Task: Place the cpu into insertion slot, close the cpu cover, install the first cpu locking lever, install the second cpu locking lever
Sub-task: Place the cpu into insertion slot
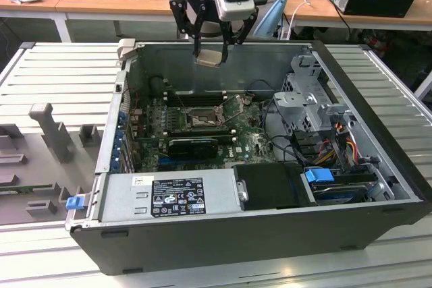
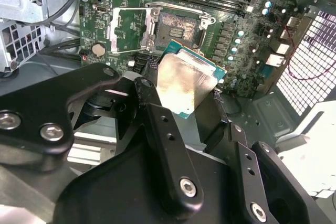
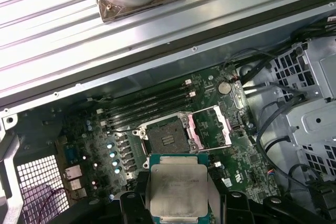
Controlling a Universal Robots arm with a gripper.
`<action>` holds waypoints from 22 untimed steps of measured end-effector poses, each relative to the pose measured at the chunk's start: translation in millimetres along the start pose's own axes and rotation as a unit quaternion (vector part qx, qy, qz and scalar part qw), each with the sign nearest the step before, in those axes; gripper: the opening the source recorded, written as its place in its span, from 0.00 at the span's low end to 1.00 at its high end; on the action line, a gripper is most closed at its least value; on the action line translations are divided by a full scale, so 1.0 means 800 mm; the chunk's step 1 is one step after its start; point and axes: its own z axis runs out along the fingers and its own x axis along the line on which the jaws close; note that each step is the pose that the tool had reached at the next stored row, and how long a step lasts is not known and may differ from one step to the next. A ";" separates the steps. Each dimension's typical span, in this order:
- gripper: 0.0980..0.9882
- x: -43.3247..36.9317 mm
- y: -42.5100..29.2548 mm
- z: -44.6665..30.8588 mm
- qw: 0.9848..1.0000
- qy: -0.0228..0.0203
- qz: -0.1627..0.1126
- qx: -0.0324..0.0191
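The ridged grey tabletop (image 1: 61,72) carries an open computer case (image 1: 270,237), laid on its side so that the green circuit board (image 1: 251,141) faces upward and can be reached from above.

The tool (image 1: 212,48) hangs over the case's far wall, above the board and well apart from it. It is closed on the cpu (image 1: 209,56), gripping it by two opposite edges. This probably keeps the faces untouched.

The cpu cover (image 3: 210,127) stands swung aside on its hinge, beside the insertion slot (image 3: 167,136), so the dark socket is exposed.

In the first wrist view the cpu (image 3: 178,190) shows its pale metal face toward the camera, so its contact side points down at the board. Being square, it has no long axis. Its edges are turned somewhat from the slot's rim.
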 end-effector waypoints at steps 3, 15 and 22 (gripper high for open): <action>0.48 0.000 -0.0001 0.0011 1.000 0.000 0.000 0.000; 0.48 0.000 -0.0001 0.0015 1.000 -0.001 0.013 0.000; 0.48 0.000 -0.0001 0.0015 0.999 -0.003 0.036 -0.001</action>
